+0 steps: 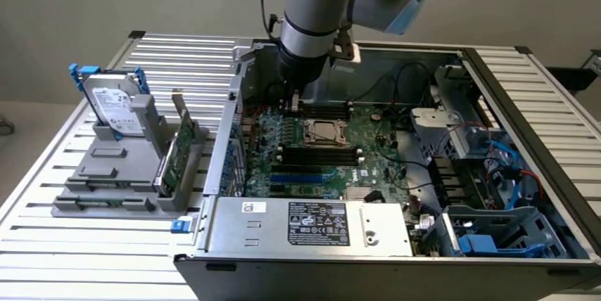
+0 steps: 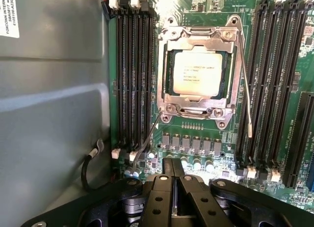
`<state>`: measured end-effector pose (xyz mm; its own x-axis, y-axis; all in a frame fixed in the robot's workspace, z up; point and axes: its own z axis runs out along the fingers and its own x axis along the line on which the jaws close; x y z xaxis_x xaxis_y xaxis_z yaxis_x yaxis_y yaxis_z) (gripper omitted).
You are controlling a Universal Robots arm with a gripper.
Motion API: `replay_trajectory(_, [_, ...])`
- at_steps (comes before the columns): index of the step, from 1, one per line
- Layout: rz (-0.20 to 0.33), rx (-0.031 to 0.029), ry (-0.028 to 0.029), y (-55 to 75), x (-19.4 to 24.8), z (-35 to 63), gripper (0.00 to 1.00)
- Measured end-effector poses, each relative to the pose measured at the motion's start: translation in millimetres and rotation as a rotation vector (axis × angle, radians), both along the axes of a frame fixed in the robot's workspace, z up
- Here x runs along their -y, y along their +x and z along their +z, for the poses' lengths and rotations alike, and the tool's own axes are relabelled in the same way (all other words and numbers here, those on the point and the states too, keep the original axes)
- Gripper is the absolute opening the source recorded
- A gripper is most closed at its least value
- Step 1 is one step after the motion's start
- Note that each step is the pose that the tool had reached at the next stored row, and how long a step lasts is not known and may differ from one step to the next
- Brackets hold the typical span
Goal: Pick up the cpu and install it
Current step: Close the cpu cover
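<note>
Mobo: cpu in socket; case wall: Foxconn label

Exterior overlooks from above; wrist close (shared: motherboard)

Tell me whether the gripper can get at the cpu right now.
Probably only its top: nothing stands over the cpu, but the metal frame overlaps its edges, and the shut gripper sits off to one side.

Even, diffuse light leaves the computer case dimmer inside than the table around it, the cpu inside glinting softly.
</note>
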<state>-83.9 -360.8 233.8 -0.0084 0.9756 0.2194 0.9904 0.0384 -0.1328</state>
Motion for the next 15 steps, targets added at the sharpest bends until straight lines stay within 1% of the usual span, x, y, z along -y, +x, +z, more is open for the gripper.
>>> replay_trajectory(5, [-0.062,0.0,0.0004,-1.4,0.0,0.0,0.11])
replay_trajectory(11, [-0.162,-0.0001,0.0004,-1.5,0.0,-0.4,0.11])
replay_trajectory(13, [-0.184,-0.0035,0.0021,-1.5,0.1,-0.5,0.11])
replay_trajectory(14, [-0.192,-0.0081,0.0034,-1.6,0.2,-0.5,0.11])
replay_trajectory(15, [-0.199,-0.0145,0.0041,-1.7,0.4,-0.5,0.11])
